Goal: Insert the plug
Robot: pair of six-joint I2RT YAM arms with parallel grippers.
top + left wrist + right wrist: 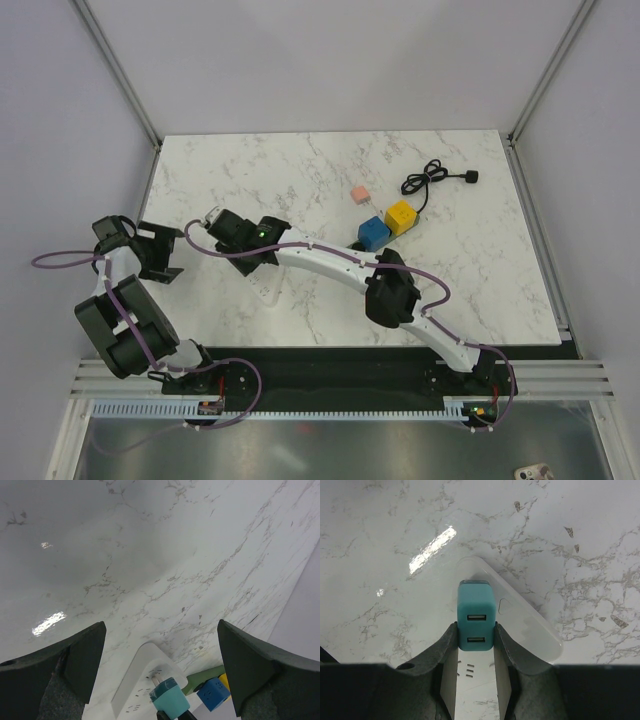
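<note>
Plug (pixel 476 615), pinched by the right gripper (pixel 476 630) with its long axis along the fingers, aims its prongs at the white power strip (pixel 530 625); 2 USB ports face back. Left gripper (pixel 161 625) is spread wide.

Seen from the right wrist, the teal plug (pixel 476 616) hides its own prongs, and the right end effector (pixel 476 628) covers part of the white power strip (pixel 522 622). Overhead, the right arm (pixel 322 261) masks most of that strip; the left wrist view crops plug and strip at its lower edge.
</note>
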